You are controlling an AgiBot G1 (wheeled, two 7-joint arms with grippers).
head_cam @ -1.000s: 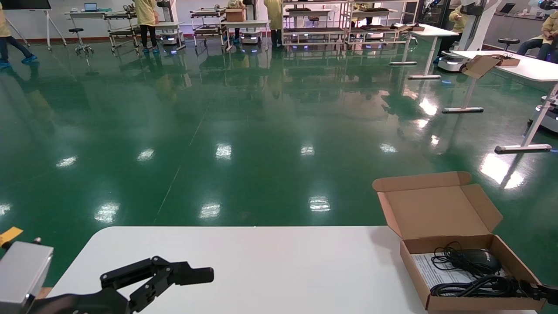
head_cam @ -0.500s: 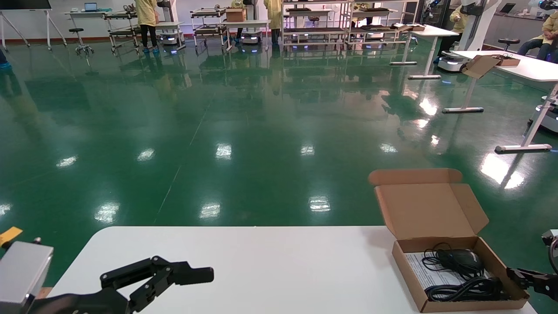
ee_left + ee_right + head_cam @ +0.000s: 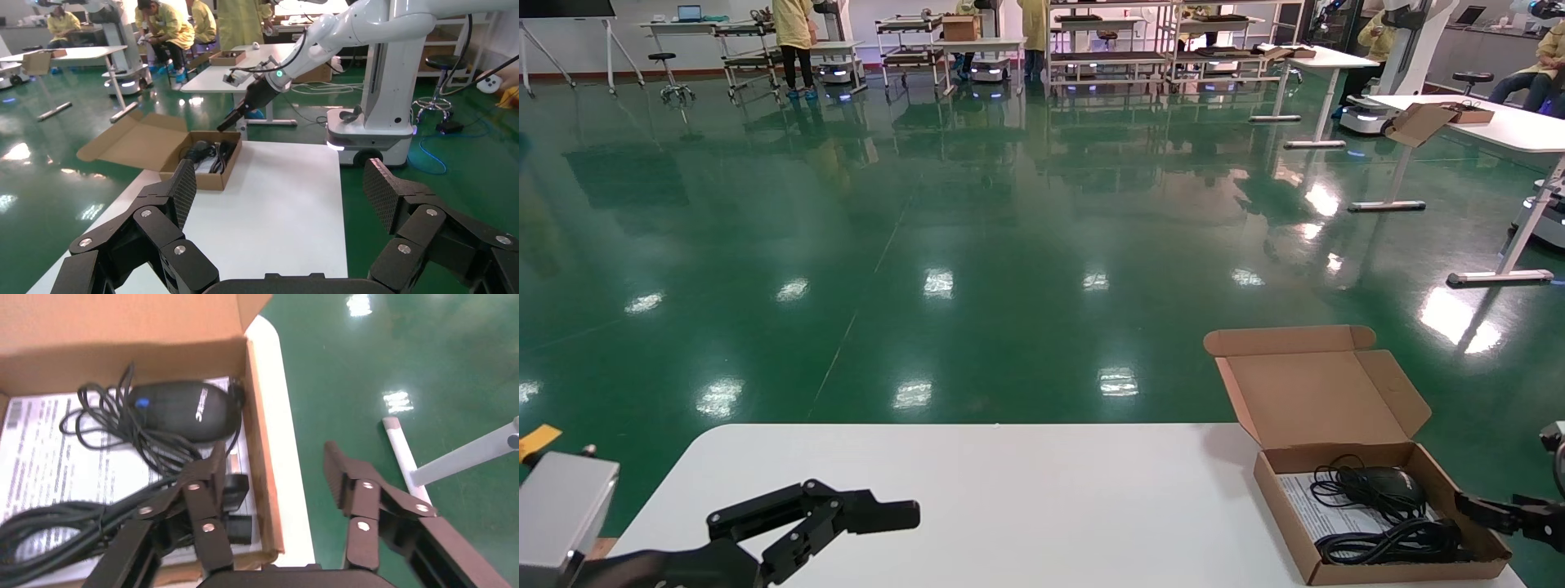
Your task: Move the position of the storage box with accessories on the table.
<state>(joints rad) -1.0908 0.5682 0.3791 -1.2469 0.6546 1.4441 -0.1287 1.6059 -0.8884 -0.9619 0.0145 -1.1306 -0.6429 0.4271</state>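
The storage box (image 3: 1377,510) sits at the worktop's (image 3: 1009,498) right far corner, lid open. My right gripper (image 3: 275,478) straddles its right wall, jaws part-way open. I should open further and back away, clear of the mouse cable (image 3: 116,432). The left gripper (image 3: 846,518) stays parked, jaws wide.

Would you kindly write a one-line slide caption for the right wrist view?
Open right gripper straddling the side wall of the storage box, one finger inside beside the black mouse, cables and leaflet.

In the head view, the right gripper (image 3: 1471,504) is cut by the picture edge; the leaflet (image 3: 1324,514) print is too small to read.
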